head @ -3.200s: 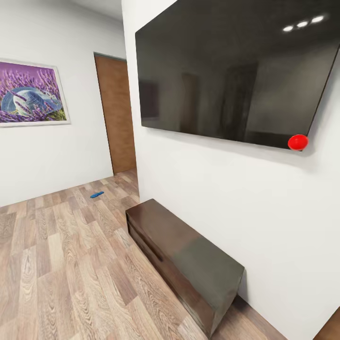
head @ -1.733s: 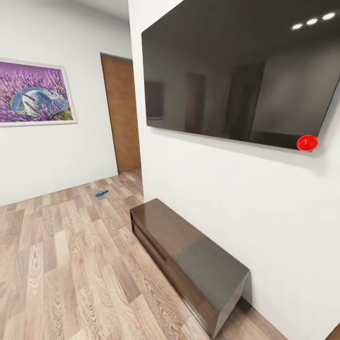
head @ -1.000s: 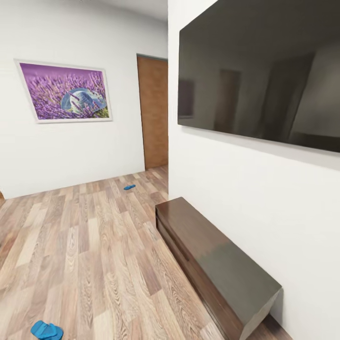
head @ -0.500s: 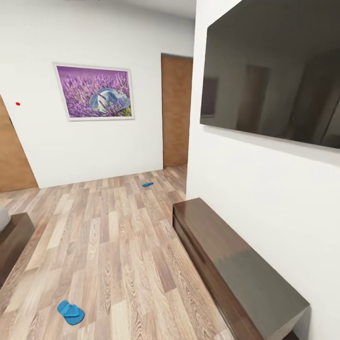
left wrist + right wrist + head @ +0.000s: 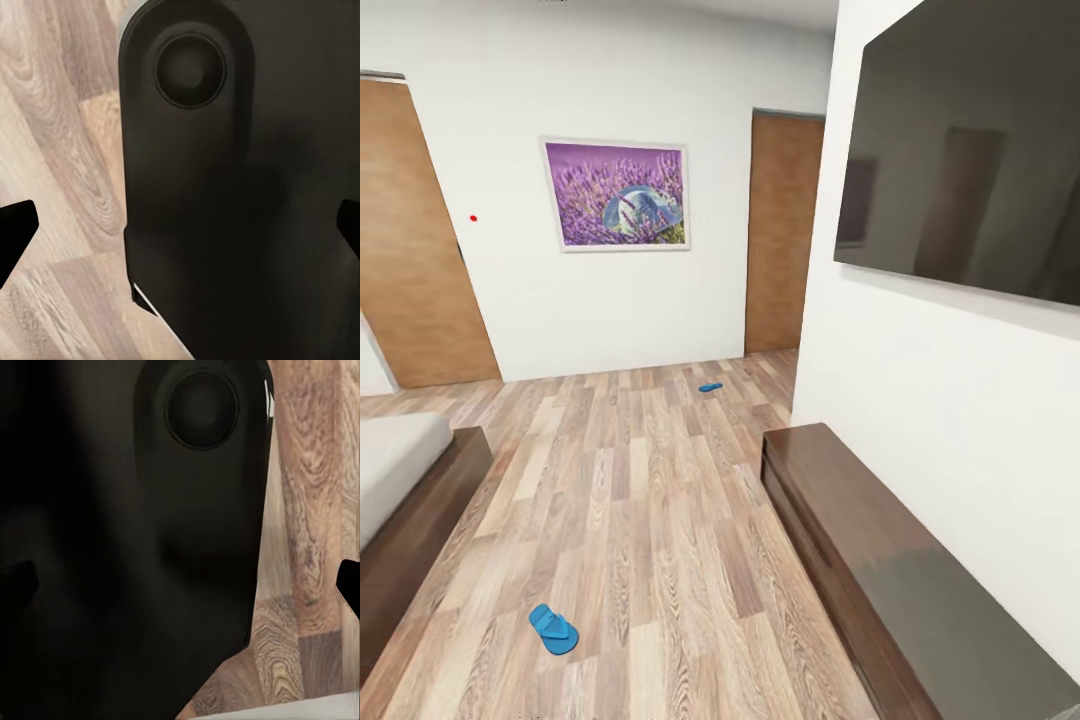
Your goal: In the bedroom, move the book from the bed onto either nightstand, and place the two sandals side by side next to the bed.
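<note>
The head view looks across a wood-plank floor (image 5: 650,520) toward a far white wall. One blue sandal (image 5: 553,629) lies near the camera, left of centre, a little to the right of the bed (image 5: 405,500). The second sandal (image 5: 710,387) lies far off by the far wall, close to the right-hand door (image 5: 782,230), so small that its shape is hard to read. The two are well apart.

Of the bed, one corner shows at the left edge: dark brown frame and a strip of pale mattress, the rest cut off by the picture's border. The book cannot be found in what is shown of the mattress.

Along the right wall stands a long low dark bench (image 5: 890,570), its near end cut off at the bottom right. Above it hangs a large dark screen (image 5: 970,160), cropped at the top and right. On the far wall hangs a purple flower picture (image 5: 616,194), with a wooden door (image 5: 420,240) to its left, and a tiny red dot (image 5: 473,217) between them.

In each wrist view a dark rounded robot body blocks most of the sight, with floor planks beside it. The left gripper (image 5: 180,232) shows dark fingertips (image 5: 15,232) at opposite edges, standing wide apart. The right gripper (image 5: 180,585) likewise shows its fingertips (image 5: 349,585) spread wide; nothing sits between either pair
</note>
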`<state>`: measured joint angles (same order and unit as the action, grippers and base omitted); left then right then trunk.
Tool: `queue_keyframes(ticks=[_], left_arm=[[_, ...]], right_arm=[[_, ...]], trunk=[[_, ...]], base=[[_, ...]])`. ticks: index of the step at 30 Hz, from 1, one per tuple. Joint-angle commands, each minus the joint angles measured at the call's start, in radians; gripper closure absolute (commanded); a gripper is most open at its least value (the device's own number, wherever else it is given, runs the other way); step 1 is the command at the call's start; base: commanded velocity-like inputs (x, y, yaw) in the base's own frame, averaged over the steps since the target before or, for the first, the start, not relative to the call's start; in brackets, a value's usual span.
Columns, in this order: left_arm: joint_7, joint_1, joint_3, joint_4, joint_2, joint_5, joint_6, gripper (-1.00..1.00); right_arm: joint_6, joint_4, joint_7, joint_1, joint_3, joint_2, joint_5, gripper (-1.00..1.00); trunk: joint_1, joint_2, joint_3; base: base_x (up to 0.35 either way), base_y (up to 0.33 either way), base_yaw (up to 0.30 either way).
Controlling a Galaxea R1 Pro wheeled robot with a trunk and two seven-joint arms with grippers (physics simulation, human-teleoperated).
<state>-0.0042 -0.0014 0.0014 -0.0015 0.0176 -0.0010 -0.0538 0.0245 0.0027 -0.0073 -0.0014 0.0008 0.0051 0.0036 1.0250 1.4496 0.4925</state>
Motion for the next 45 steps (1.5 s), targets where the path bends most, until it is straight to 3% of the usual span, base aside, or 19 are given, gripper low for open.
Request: queue_keyframes(ticks=[1, 45], left_arm=[[0.000, 0.000, 0.000, 0.000, 0.000, 0.000, -0.003, -1.00], [-0.001, 0.000, -0.001, 0.000, -0.001, 0.000, -0.007, -1.00]], right_arm=[[0.003, 0.000, -0.001, 0.000, 0.000, 0.000, 0.000, -1.00], [0.006, 0.000, 0.000, 0.000, 0.001, 0.000, 0.003, -1.00]], trunk=[[0.000, 0.000, 0.001], [0.000, 0.000, 0.021]], base=[[0.000, 0.000, 0.279], [0.006, -0.010, 0.276]])
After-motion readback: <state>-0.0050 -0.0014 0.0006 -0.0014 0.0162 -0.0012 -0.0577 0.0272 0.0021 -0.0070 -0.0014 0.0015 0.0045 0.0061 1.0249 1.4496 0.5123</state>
